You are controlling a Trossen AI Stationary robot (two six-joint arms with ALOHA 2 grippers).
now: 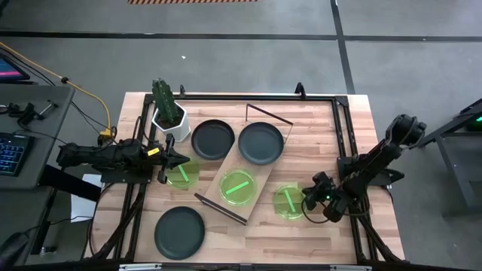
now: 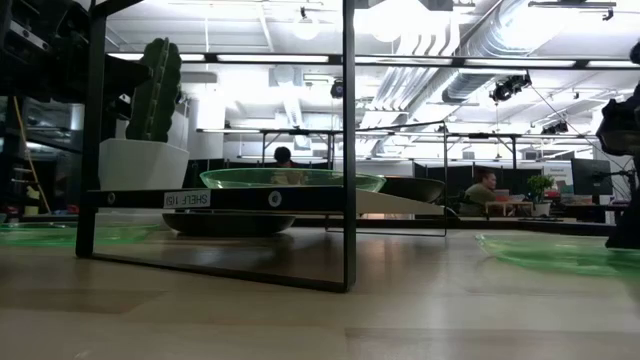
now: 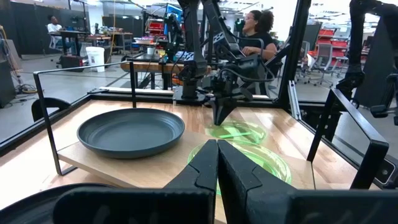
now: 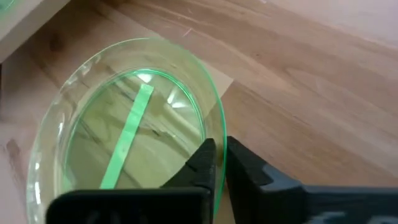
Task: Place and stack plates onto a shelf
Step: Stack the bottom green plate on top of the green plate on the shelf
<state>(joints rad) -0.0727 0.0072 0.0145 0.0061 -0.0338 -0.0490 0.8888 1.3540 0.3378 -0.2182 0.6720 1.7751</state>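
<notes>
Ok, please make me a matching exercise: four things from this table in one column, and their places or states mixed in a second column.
Things:
1. cactus pot
2. right gripper
3. left gripper
4. black plate beside the green plate

Places or states:
A. lying on the shelf
B. shut on the rim of a green plate on the table
C. standing at the table's far left corner
D. shut, holding nothing

Pairs: 1-C, 2-B, 3-D, 4-A

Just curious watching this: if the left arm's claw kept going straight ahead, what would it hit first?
Probably the right arm, directly ahead of the shut left gripper; depth is hard to judge.
</notes>
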